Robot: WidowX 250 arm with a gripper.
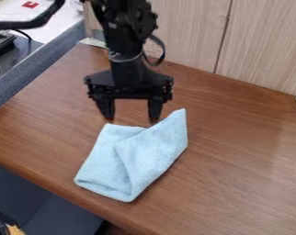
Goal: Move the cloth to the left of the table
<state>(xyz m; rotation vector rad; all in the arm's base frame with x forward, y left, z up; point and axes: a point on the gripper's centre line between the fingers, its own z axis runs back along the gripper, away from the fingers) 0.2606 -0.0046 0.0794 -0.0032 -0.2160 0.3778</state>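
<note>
The black gripper (132, 114) hangs over the upper middle of the table, its two fingers spread well apart with nothing between them. Just below the fingertips in the view lies a light blue cloth (141, 156), folded over itself, with one corner pointing up and to the right. The cloth rests left of centre on the brown wooden table (248, 156), close to its front left edge. Whether the right fingertip touches the cloth's upper edge, I cannot tell.
A light wood panel (193, 27) stands along the table's back edge. Beyond the left edge runs a grey fabric divider (46, 59). The table's front edge drops off toward dark blue surfaces (27, 197) at the lower left.
</note>
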